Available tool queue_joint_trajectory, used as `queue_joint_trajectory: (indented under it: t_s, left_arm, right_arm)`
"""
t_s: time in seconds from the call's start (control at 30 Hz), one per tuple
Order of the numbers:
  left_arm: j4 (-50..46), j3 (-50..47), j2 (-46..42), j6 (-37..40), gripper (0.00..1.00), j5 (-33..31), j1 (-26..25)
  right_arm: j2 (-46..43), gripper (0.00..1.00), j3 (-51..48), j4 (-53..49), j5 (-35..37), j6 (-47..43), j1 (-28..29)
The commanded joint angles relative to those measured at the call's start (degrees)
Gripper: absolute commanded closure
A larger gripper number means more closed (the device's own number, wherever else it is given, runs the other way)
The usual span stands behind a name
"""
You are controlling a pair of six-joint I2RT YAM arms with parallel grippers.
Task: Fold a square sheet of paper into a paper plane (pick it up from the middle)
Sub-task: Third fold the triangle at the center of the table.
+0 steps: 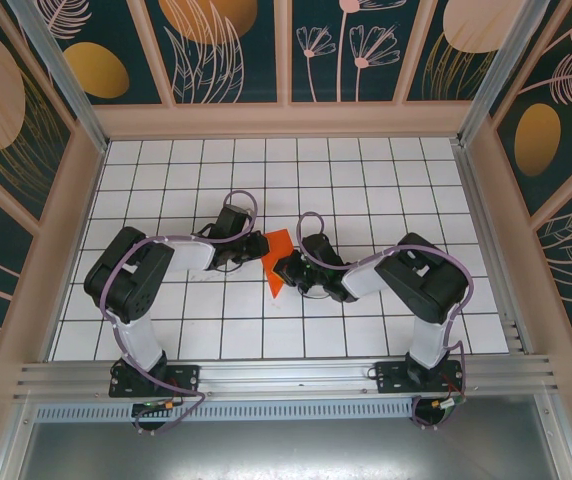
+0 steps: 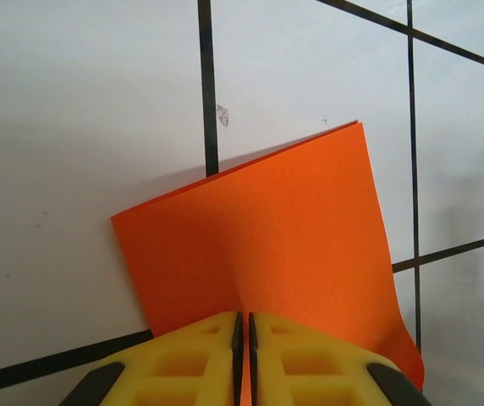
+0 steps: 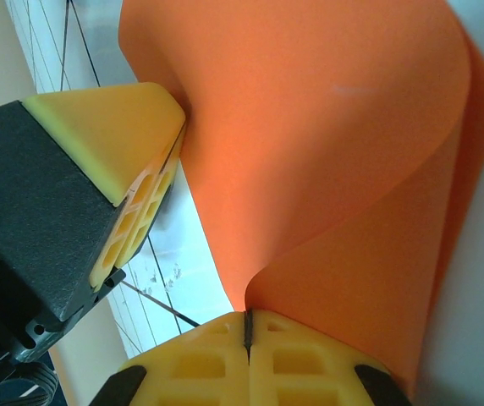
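The left end effector (image 2: 243, 337) and right end effector (image 3: 248, 326) each pinch the paper (image 2: 267, 237); it looks light, floppy and easily creased, so hold edges gently.

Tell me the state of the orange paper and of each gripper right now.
orange sheet of paper: looks folded double, bowed into a curve, pinched by both grippers.
left gripper: shut on the paper's edge.
right gripper: shut on the paper's edge.
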Motion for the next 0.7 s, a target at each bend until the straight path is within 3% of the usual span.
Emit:
queue_joint_trajectory:
  t_s: [0.0,0.67]
  left_arm:
    - [-1.6,0.3,2.3,0.9,0.85,1.3,-0.3]
    - [-1.6,-0.2,2.3,0.9,0.86,0.7,-0.3]
  right_arm:
    - [1.5,1.00,0.8,2.0,1.4,0.7,0.1]
    - [1.8,1.00,0.2,5.6,1.0,1.5,-0.2]
